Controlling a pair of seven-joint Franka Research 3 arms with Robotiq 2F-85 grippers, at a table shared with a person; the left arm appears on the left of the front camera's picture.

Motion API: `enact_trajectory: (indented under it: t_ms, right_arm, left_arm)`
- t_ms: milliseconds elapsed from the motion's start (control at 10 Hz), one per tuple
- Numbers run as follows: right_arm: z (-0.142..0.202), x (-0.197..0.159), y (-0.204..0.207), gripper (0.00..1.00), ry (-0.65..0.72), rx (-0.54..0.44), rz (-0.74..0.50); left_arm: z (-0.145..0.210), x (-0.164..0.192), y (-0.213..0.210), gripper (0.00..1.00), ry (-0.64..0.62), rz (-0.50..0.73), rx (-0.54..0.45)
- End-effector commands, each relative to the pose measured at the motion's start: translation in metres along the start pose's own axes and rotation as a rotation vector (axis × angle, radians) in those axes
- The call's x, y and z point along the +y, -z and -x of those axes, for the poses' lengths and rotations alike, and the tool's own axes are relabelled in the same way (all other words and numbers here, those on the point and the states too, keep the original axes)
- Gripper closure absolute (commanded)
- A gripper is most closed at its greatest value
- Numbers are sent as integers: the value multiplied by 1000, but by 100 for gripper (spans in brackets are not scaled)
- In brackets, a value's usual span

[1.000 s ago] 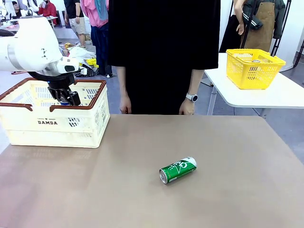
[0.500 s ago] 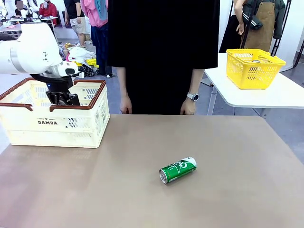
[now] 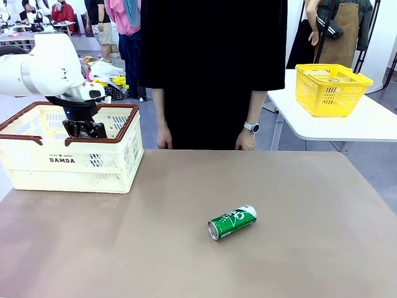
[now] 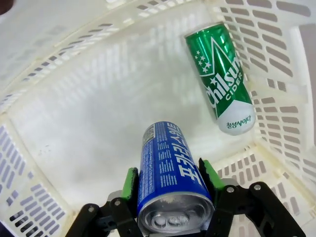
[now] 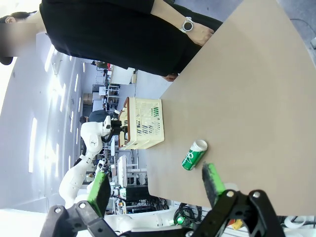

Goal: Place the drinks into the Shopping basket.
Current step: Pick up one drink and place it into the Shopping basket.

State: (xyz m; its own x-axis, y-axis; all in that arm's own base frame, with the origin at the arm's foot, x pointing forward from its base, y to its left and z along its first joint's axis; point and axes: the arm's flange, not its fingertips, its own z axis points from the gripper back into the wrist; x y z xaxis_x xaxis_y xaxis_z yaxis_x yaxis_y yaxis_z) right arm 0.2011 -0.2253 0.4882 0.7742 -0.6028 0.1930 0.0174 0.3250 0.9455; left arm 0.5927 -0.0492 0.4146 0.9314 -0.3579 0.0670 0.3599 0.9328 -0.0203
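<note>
Left gripper (image 4: 169, 177) flanking blue can (image 4: 170, 163), white lettering, silver end, sitting inside slotted Shopping basket (image 4: 74, 59), clamped or released cannot be told, right gripper (image 5: 157, 183) gaping

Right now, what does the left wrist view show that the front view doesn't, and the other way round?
Left wrist view: the blue can between the jaws of the left end effector, and a green cider can lying on the basket floor. Front view: a second green can lying on the table, the person at the far side, and a yellow basket off to the right. Both: the Shopping basket with the left end effector reaching into it.
</note>
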Motion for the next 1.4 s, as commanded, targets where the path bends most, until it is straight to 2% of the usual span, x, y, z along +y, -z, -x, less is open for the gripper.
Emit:
enact_trajectory:
  t_ms: [0,500,600,800,900,1000,1100,1300]
  right_arm:
    - [-3,2,1,0,-27,-10,-29]
    - [-3,2,1,0,-27,-10,-29]
    - [-3,2,1,0,-27,-10,-29]
    - [-3,2,1,0,-27,-10,-29]
    - [-3,2,1,0,-27,-10,-29]
    - [-3,2,1,0,-27,-10,-29]
    - [-3,2,1,0,-27,-10,-29]
    - [-3,2,1,0,-27,-10,-29]
  left_arm:
    - [-5,3,-8,0,-15,10,9]
    - [2,7,-24,0,7,53,-50]
    - [5,11,-43,0,31,137,-107]
    - [24,24,-111,0,-20,330,-229]
    - [33,28,-137,0,-126,444,-327]
    - [42,38,-150,0,-207,598,-372]
    - [54,57,-155,0,-173,829,-344]
    - [66,103,-141,0,-182,1123,-295]
